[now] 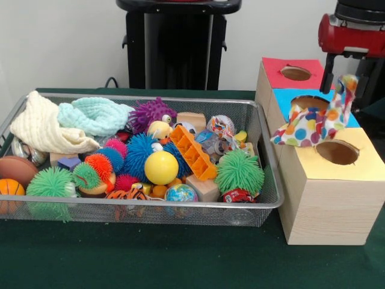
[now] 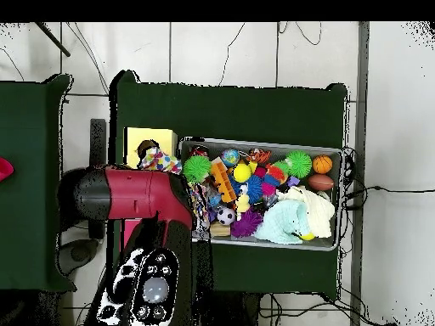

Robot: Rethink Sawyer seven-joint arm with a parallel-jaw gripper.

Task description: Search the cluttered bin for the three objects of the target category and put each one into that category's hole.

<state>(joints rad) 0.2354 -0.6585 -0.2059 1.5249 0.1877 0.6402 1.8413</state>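
A white cloth with multicoloured polka dots (image 1: 319, 120) is in the air at my gripper (image 1: 348, 81). The gripper is open at its top end, and its fingers are mostly hidden by the cloth. The cloth's lower end is just beside the round hole (image 1: 337, 152) in the yellow top of the pale wooden box. In the overhead view the cloth (image 2: 158, 160) lies at the yellow top's (image 2: 136, 136) edge, partly under my red arm. The wire mesh bin (image 1: 150, 203) is full of toys. A small patterned piece (image 1: 220, 124) near its right end may be another cloth.
A blue-surround hole (image 1: 307, 103) and a red-surround hole (image 1: 295, 73) lie behind the yellow one. The bin holds spiky rubber balls (image 1: 239, 171), a yellow ball (image 1: 161, 167), an orange block (image 1: 192, 152), and cream (image 1: 42, 126) and mint knitted cloths (image 1: 96, 115).
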